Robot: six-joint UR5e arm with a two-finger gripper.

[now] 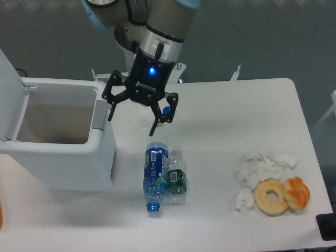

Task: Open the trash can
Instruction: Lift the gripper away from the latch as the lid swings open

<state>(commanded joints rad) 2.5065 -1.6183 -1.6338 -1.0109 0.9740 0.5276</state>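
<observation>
Camera view shows the trash can (pixel 58 157) lid up, so the empty, spread-open gripper (pixel 134 113) should lift away without bumping it.

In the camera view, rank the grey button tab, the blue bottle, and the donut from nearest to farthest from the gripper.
Measured from the gripper:
1. Grey button tab, just beside it on the trash can wall.
2. Blue bottle, lying below it on the table.
3. Donut, far off near the lower right corner.

White boxy trash can (pixel 79 163) at table's left edge, lid up, inside exposed.
</observation>
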